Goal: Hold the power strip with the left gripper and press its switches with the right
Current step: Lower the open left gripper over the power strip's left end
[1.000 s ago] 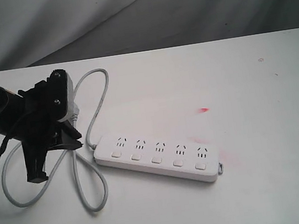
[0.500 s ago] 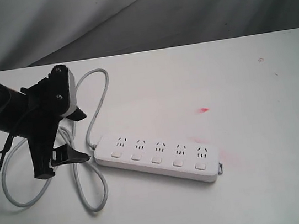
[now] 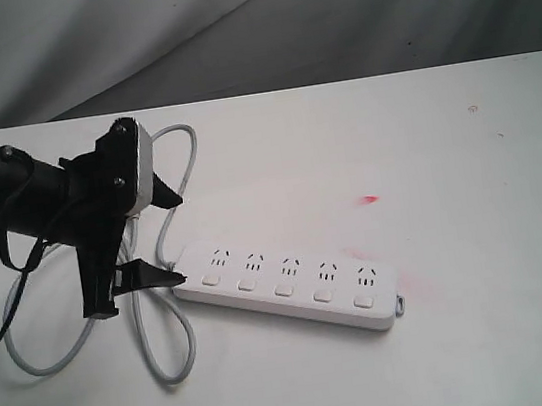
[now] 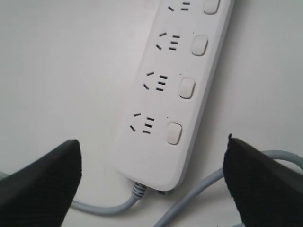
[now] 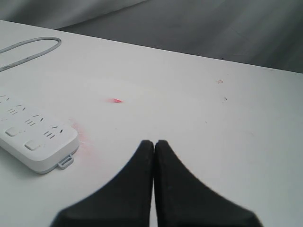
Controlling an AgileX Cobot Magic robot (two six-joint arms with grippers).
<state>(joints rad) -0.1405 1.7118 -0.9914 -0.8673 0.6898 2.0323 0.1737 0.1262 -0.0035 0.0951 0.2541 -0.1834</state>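
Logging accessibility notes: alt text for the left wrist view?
A white power strip lies on a white table, its cord end between the open left end effector's black fingers, untouched. Four sockets and switches show; the grey cord trails off.

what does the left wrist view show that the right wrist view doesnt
Only the left wrist view: the left gripper, open, flanking the power strip's cord end, and the grey cord leaving it. Only the right wrist view: the right gripper, shut, a red mark on the table, and the strip's other end. Both: the white strip and some of its switches.
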